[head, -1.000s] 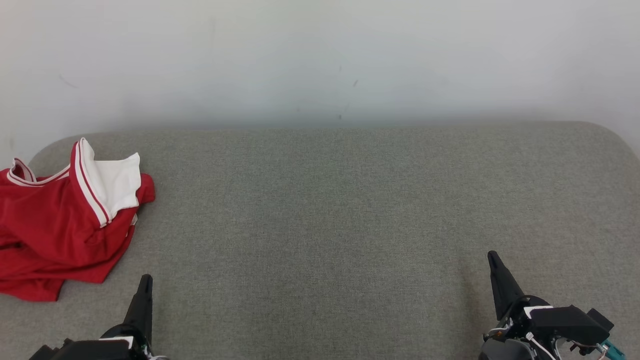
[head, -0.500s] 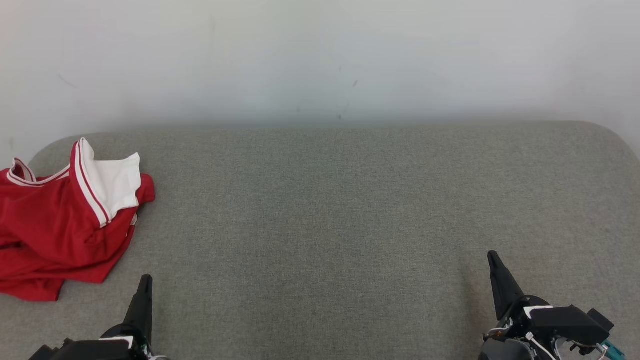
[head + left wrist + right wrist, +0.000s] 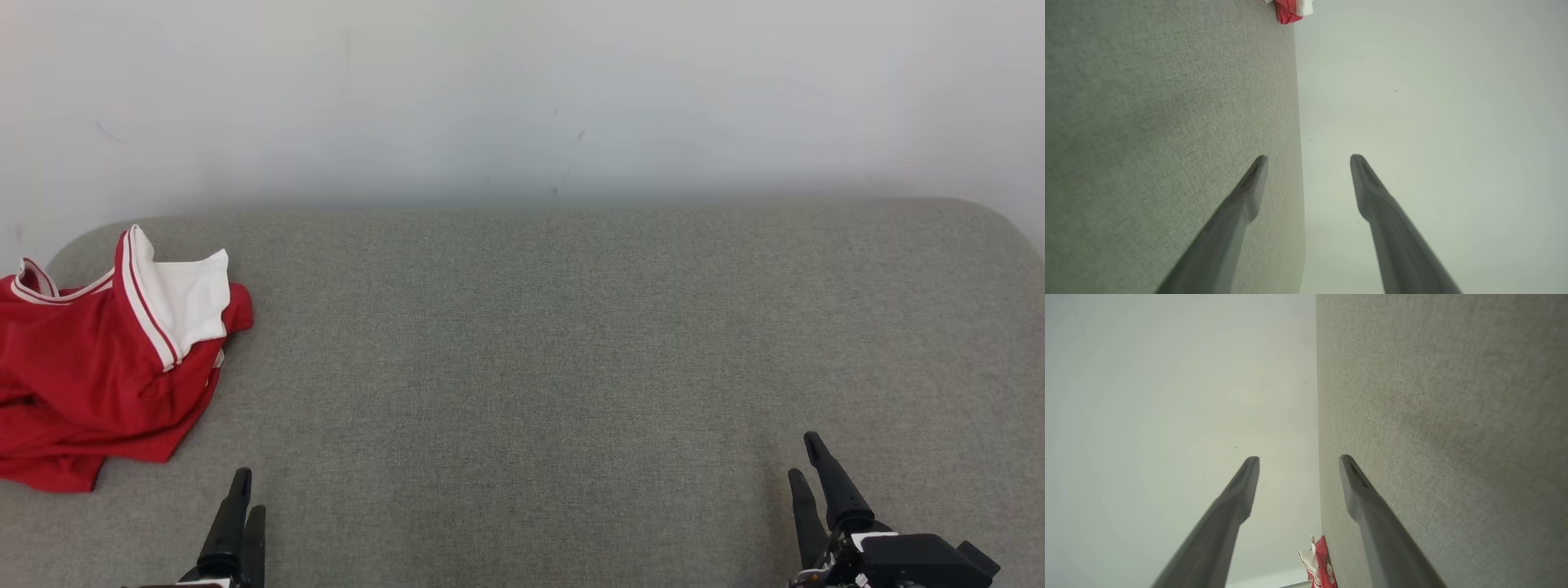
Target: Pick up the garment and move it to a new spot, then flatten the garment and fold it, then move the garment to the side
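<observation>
We found the red garment (image 3: 98, 359) lying crumpled at the far left of the grey cushioned surface (image 3: 531, 343). It was partly cut off by the head view's left edge, and its white lining was turned out toward the wall (image 3: 522, 98). It lay ahead and to the left of the left gripper (image 3: 250, 492), near it, and well apart from the right gripper (image 3: 802, 456) across bare fabric. No clean long axis could be read from the heap. We judged the left arm the nearer for the pickup. In each wrist view the jaws stood parted by a clear gap, with nothing held between them.
</observation>
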Tool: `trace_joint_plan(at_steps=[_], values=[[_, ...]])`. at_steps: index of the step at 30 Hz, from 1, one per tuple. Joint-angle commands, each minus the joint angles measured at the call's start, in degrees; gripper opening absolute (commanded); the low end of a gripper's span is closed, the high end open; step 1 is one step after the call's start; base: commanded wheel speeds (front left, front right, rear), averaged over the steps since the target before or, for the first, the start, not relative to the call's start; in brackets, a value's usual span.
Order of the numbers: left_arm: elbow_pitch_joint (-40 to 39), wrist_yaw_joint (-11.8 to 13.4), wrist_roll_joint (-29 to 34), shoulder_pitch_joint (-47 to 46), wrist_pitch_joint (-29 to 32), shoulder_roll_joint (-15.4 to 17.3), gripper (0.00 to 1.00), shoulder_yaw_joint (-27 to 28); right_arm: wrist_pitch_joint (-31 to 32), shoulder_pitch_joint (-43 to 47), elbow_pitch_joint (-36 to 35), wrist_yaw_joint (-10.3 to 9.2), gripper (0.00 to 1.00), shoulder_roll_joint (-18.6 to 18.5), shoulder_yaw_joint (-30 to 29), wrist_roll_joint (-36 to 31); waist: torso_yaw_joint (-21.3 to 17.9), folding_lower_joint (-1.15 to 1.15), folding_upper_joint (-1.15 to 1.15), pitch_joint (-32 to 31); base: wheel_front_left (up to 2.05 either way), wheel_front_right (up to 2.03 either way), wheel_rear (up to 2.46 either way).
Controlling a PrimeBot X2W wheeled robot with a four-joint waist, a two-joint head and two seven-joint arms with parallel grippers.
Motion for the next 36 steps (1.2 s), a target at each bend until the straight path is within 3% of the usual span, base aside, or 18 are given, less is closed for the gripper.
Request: trace_joint_plan(at_steps=[1, 12, 13, 36], values=[[-1.06, -0.11, 0.5, -0.88, -0.48, 0.17, 1.0, -0.19, -0.46, -0.94, -1.05, 0.0, 1.0, -0.05, 0.4, -0.7, 0.0, 0.0, 0.0, 0.01, 0.0, 0.0, 0.0], [-2.34, -0.14, 7.18, -0.31, -3.62, 0.24, 1.0, -0.22, -3.59, -0.19, -2.45, -0.01, 1.0, -0.05, 2.1, -6.85, -0.13, 0.0, 0.0, 0.11, 0.0, 0.0, 0.0], [-3.61, -0.16, 17.83, 0.1, -6.15, 0.29, 1.0, 0.11, -6.09, 0.17, -4.0, -0.02, 1.0, -0.05, 3.26, -17.18, -0.29, 0.0, 0.0, 0.2, 0.0, 0.0, 0.0], [-6.47, 1.98, 46.47, 1.9, -11.04, 0.42, 1.0, -2.39, -10.98, 1.04, -5.79, -0.04, 1.0, -0.04, 5.62, -44.43, -0.51, 0.0, 0.0, 0.41, 0.0, 0.0, 0.0]])
